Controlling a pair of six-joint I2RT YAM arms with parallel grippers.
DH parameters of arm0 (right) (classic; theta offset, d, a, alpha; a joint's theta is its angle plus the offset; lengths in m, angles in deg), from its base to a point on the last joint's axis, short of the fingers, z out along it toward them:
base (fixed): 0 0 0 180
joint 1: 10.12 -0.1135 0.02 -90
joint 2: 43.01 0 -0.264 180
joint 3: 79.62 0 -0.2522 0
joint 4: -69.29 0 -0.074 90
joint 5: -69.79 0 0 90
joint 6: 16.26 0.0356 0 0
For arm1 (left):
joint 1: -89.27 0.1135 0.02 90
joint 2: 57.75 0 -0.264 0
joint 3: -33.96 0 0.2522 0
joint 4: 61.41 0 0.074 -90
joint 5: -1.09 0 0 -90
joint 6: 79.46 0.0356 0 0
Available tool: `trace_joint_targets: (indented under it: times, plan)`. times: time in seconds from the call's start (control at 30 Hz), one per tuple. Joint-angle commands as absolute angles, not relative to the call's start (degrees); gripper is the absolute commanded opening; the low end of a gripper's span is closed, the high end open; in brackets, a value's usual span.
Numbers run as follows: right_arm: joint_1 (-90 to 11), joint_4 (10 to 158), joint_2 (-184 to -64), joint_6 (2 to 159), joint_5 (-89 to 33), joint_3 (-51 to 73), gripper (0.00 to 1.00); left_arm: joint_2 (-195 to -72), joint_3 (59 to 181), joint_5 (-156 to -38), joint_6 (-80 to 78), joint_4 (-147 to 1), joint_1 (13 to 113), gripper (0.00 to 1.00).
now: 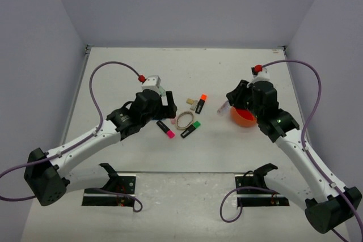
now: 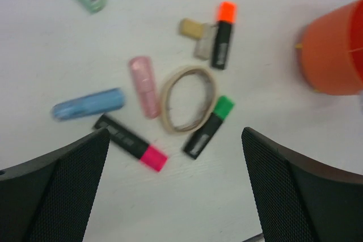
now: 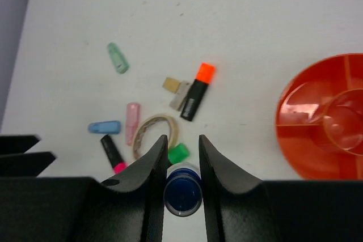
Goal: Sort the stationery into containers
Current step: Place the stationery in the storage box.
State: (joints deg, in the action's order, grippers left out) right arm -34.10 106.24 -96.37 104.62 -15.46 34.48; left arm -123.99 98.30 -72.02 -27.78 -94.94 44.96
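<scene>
White tabletop (image 1: pixel 187 72) holds highlighters (image 2: pixel 221 38) near an orange pot (image 3: pixel 295 111). The left gripper (image 2: pixel 173 140) hangs with jaws apart; the right gripper (image 3: pixel 182 140) clamps a blue-white pen (image 3: pixel 182 194).

The left arm (image 1: pixel 85 141) and right arm (image 1: pixel 309 162) have white links and black joints; a purple cable (image 1: pixel 93 83) meets a red plug (image 1: pixel 141 77) beside each wrist.

The top camera sits high behind me, looking down and forward over the whole counter (image 1: pixel 198 72). The left wrist camera looks nearly straight down past my left fingers (image 2: pixel 57 191), close in. The right wrist one looks past my right fingers (image 3: pixel 142 179) from farther back. All three share the band (image 1: pixel 184 120) and pot (image 1: pixel 245 118).
</scene>
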Motion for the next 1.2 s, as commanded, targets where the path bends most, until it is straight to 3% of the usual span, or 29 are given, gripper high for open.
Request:
trace_joint_targets:
  times: [0.0,0.1,0.23,0.57,1.17]
  plan:
    - [-33.5,106.6,-98.0,100.8,2.0,29.9,0.0,-118.5,105.4,-49.9,-34.1,-122.9,45.0,1.0]
    - [-32.5,106.9,-100.1,99.8,7.3,28.7,0.0,-114.5,106.9,-44.4,-31.6,-128.1,45.0,1.0]
    - [-31.1,106.9,-102.4,99.6,9.7,27.2,0.0,-109.0,100.1,-40.4,-29.1,-123.5,45.0,1.0]
    - [-31.0,108.1,-110.1,99.6,9.5,23.1,0.0,-104.8,98.6,-43.1,-24.3,-119.5,45.1,1.0]
    - [-30.8,106.8,-119.9,96.8,12.4,20.1,0.0,-108.9,98.2,-46.6,-21.7,-117.6,45.1,1.0]
